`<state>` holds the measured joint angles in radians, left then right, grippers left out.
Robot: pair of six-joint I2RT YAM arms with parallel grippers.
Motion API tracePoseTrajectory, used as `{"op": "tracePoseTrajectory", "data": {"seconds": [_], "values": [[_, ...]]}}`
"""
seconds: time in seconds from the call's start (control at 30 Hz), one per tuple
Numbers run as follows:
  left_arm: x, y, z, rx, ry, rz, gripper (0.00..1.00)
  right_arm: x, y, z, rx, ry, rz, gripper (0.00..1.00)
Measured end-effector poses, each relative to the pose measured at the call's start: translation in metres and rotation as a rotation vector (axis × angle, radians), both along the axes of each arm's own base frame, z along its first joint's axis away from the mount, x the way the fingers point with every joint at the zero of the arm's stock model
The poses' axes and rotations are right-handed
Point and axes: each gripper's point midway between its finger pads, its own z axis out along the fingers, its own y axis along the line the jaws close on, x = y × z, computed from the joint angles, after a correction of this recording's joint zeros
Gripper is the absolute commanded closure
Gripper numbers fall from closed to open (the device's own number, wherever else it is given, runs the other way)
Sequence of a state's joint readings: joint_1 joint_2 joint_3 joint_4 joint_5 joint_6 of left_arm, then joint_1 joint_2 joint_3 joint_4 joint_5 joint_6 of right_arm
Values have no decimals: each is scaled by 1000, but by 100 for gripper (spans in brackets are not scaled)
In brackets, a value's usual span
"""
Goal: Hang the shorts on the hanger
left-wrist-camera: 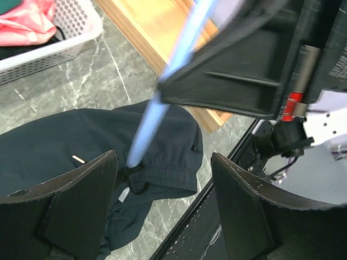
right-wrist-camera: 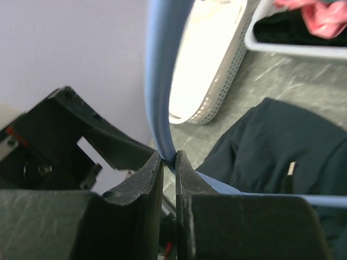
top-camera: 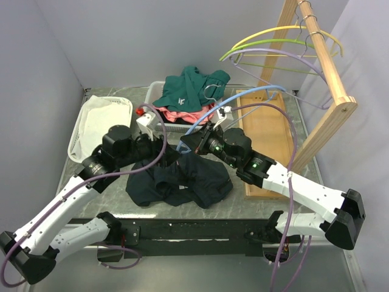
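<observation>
Gripping the hanger near its lower tip with the right end effector, fingers pressed together on the blue bar, just left of centre in the top view. Arching from there up and right toward the rack in the upper right.

Holding the left end effector spread wide, clamped on nothing, at centre-left of the top view above the shorts. Showing the hanger tip between its fingers in the left wrist view.

Finding the shorts crumpled on the worktop, lower centre of the top view, directly under both end effectors. Waistband edge in the lower middle of the left wrist view, just beneath the hanger tip. Cannot tell whether tip and fabric touch.

Judging by the folds: soft, limp, light, far wider than either end effector. Bound to sag and bunch when lifted rather than hold any shape. Best taken at the waistband, where gathered, doubled cloth gives a thicker pinch and leaves an opening for threading.

As for the hanger: thin, smooth, probably springy. Prone to twisting in a single-point grip, and slick enough to shed cloth draped unevenly. Worth holding it level and centring the weight across the bar.
</observation>
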<state>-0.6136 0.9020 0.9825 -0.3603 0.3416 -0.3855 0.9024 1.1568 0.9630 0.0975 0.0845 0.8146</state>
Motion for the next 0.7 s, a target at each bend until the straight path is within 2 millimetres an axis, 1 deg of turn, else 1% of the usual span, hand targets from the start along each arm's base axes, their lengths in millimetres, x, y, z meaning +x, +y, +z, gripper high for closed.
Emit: {"op": "tracePoseTrajectory", "data": {"seconds": [0.13, 0.27, 0.47, 0.53, 0.57, 0.6, 0.7], "values": [[-6, -9, -6, 48, -26, 0, 23, -3, 11, -5, 29, 42, 20, 100], [-1, -7, -12, 90, -41, 57, 24, -5, 16, 0, 70, 61, 27, 100], [8, -3, -17, 137, -69, 130, 29, -7, 20, 14, 147, 72, 42, 100], [10, -2, -18, 145, -73, 146, 32, -9, 22, 17, 162, 78, 53, 100], [10, -2, -17, 145, -76, 152, 33, -9, 22, 18, 170, 82, 57, 100], [11, -1, -16, 143, -81, 157, 37, -9, 22, 19, 172, 82, 57, 100], [13, -1, -11, 132, -100, 167, 39, -9, 22, 23, 174, 77, 54, 100]]}}
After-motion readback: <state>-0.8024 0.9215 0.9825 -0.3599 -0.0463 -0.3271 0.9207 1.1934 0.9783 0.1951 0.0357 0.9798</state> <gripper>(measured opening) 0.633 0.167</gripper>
